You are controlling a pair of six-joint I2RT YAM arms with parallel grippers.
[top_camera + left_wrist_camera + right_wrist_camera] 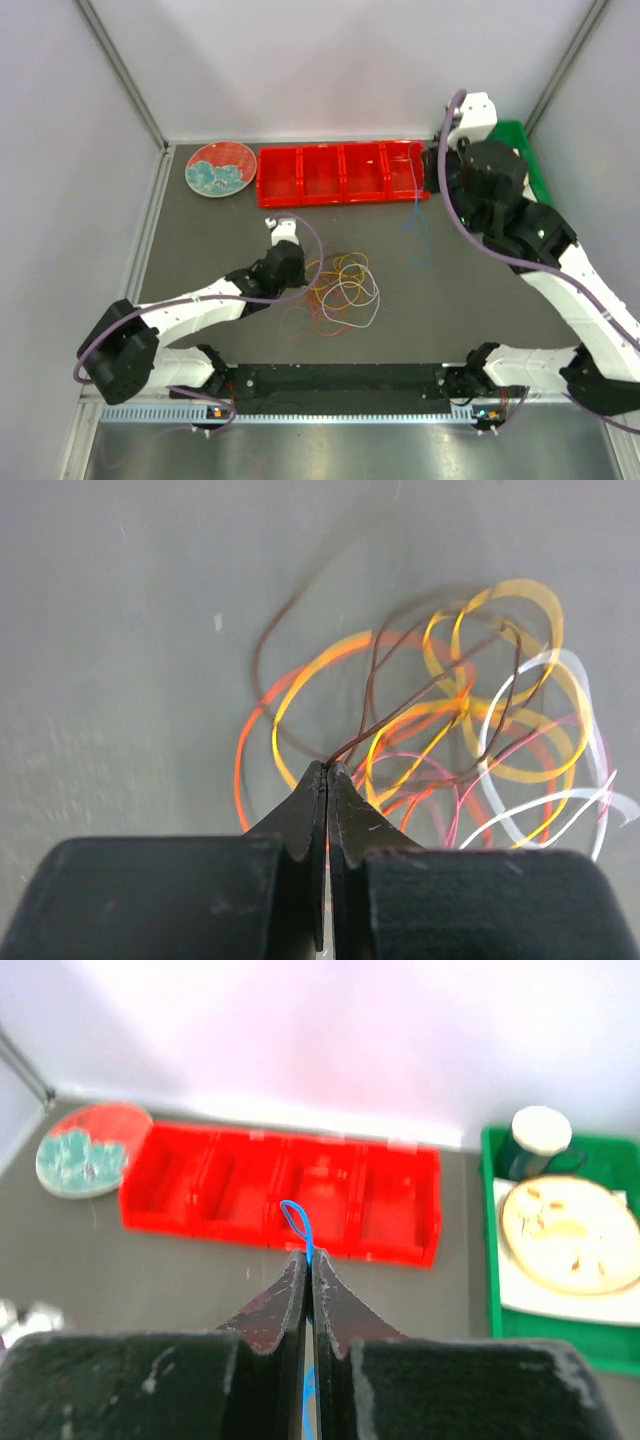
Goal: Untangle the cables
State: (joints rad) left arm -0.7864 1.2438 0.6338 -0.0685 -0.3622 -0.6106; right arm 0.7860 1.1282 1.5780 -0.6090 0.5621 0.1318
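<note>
The left end effector (328, 770) has its jaws pressed together on a thin brown cable (372, 695), pinched right at the tips. That strand runs out into the loose heap of cables (340, 290), orange, yellow, red, white and purple loops overlapping on the dark desk (480, 300) just beside the left arm's wrist. The right end effector (310, 1257) is likewise clamped, on a blue cable (296, 1222), a small loop of it standing above the tips. From above, the blue strand hangs well apart from the heap, near the right end of the red tray (340, 172). A plate (220, 168) lies left of that tray, and a green tray (492, 1260) sits at the far right.
</note>
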